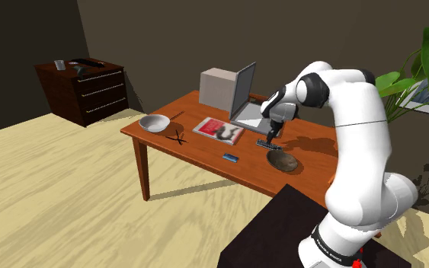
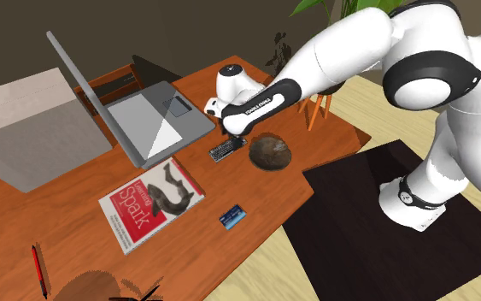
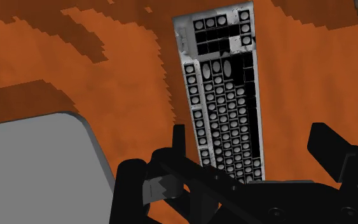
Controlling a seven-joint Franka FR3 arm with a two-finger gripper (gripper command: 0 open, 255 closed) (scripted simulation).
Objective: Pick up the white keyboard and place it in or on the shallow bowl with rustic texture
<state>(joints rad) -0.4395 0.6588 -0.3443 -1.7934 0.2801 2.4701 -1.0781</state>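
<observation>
Pale, dark-keyed keyboard (image 3: 225,95) lies flat on the table (image 1: 197,148), just beside the dark shallow bowl (image 2: 271,150), which looks empty. Your claw (image 3: 250,130) stands wide astride it, gripping nothing. Judge it light, stiff and thin, and take it across its narrow width.

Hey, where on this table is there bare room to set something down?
Bare wood lies between the magazine, card and keyboard, and at the table end beyond the dark bowl. It's crowded where the tool hangs over the keyboard, between laptop and that bowl.
</observation>
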